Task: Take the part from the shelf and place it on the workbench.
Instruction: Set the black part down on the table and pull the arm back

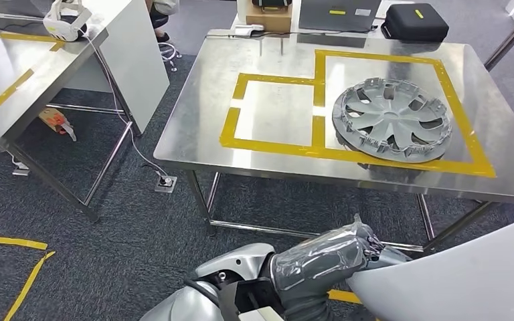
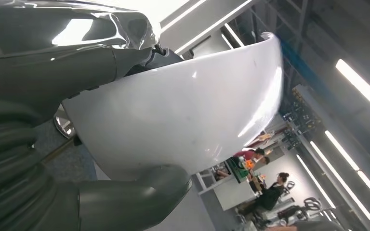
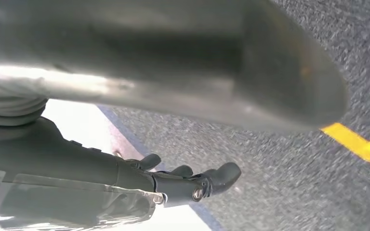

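Big white smooth curved shell part [image 1: 455, 281] sits nearest, low right in the head view, off the table and above the dark grey carpet [image 1: 127, 227]. Left hand [image 1: 369, 246], on a plastic-wrapped silver arm, meets the part's near-left edge. Left wrist view: the same white part [image 2: 183, 110] is gripped by the left hand [image 2: 53, 144], thick grey thumb [image 2: 135, 197] curled against one face, darker fingers [image 2: 125, 57] pressed on the opposite side along the rim. Hold looks firm.

Right hand [image 3: 173, 183]: dark fingers [image 3: 221, 174] stretched out with a slight curl and apart from the blurred grey thumb [image 3: 197, 62]. A white surface lies just behind the fingers; cannot tell whether they touch or hold it. Yellow floor tape [image 3: 361, 142] is beyond, on the carpet.

Stainless steel workbench [image 1: 194, 127] stands farther out, centre to right, marked with two yellow tape rectangles [image 1: 320, 100]. Grey plastic spoked wheel cover [image 1: 393, 119] lies flat in the right, larger rectangle, its near edge over the tape. Black zip case [image 1: 415, 23] and brown cardboard box [image 1: 268, 17] are beyond the far edge. Second steel table [image 1: 13, 67] is far left, with a white headset [image 1: 67, 20] on it. Several people [image 2: 270, 192] are in the background of the left wrist view.
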Robot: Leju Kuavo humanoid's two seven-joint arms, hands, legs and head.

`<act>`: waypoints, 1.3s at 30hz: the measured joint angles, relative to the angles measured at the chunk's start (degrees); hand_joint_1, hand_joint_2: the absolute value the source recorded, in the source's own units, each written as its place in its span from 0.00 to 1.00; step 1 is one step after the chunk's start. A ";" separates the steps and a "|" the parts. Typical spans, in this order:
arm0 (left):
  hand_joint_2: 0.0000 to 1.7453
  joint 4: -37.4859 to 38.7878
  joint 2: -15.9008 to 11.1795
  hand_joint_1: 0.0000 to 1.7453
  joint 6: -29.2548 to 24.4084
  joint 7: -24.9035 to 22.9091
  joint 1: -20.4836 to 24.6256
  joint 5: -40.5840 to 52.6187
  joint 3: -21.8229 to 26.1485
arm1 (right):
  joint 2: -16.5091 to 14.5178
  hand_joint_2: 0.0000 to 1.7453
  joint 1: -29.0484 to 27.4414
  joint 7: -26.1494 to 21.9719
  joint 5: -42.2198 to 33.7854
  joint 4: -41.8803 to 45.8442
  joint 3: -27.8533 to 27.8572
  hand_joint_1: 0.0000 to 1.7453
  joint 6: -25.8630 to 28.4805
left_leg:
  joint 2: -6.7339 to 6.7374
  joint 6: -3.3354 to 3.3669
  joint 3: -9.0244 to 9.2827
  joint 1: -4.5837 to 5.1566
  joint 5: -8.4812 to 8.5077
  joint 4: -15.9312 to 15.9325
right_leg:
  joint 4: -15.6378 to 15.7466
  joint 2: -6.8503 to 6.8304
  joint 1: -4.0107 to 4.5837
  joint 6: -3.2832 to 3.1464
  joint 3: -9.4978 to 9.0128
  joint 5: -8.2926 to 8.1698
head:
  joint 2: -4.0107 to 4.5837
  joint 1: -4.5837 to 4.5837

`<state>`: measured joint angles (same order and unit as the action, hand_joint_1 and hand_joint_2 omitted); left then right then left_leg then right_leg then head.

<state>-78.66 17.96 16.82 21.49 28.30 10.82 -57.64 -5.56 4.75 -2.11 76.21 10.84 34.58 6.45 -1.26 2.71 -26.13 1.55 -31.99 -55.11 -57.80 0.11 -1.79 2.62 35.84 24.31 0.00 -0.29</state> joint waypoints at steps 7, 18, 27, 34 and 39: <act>1.00 -0.01 0.04 1.00 0.01 0.13 0.18 -0.11 -0.10 | 0.03 0.00 0.18 -0.14 -0.02 0.01 0.10 0.00 0.10 | 0.69 -2.13 -8.93 -0.76 -1.89 -13.97 | -0.04 0.08 -0.30 -1.97 -2.41 2.69 | -0.01 0.72; 1.00 0.48 0.12 1.00 -0.02 0.21 0.42 -0.60 -0.51 | -0.31 0.00 0.23 -0.05 -0.24 0.01 0.18 0.00 0.21 | 0.69 -0.95 -11.00 -1.01 6.87 -3.00 | 0.53 0.63 -0.43 0.54 -10.22 8.08 | 0.00 1.57; 1.00 2.57 0.50 1.00 -0.03 1.10 1.08 -1.11 -1.38 | -0.37 0.00 -0.34 0.36 -1.10 0.01 0.37 0.00 0.85 | 0.13 0.94 -4.28 -0.36 2.19 -2.29 | -12.52 0.33 0.38 0.55 2.66 13.02 | -0.01 -0.04; 1.00 3.44 0.70 1.00 0.00 1.22 1.56 -1.27 -1.82 | -0.44 0.00 -0.77 0.48 -1.47 -0.07 0.98 0.00 1.21 | -0.18 -0.51 -1.78 0.11 -0.59 -3.43 | -1.88 0.30 0.92 -1.60 0.62 0.96 | -0.01 -0.24; 1.00 4.33 0.80 1.00 -0.12 0.62 1.96 -1.58 -2.25 | -0.46 0.00 -0.68 0.73 -1.50 -0.02 1.24 0.00 1.35 | 0.63 -2.44 -11.79 -0.83 -3.86 -17.69 | -0.45 0.17 -0.04 -2.34 -1.64 2.01 | -0.01 0.57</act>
<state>-74.32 18.76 16.70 22.11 30.26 9.24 -59.89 -6.02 4.07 -1.38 74.71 10.82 35.82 7.80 -0.63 0.27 -37.91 0.72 -35.84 -72.80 -58.24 0.27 -1.83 0.28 34.20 26.32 -0.01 0.28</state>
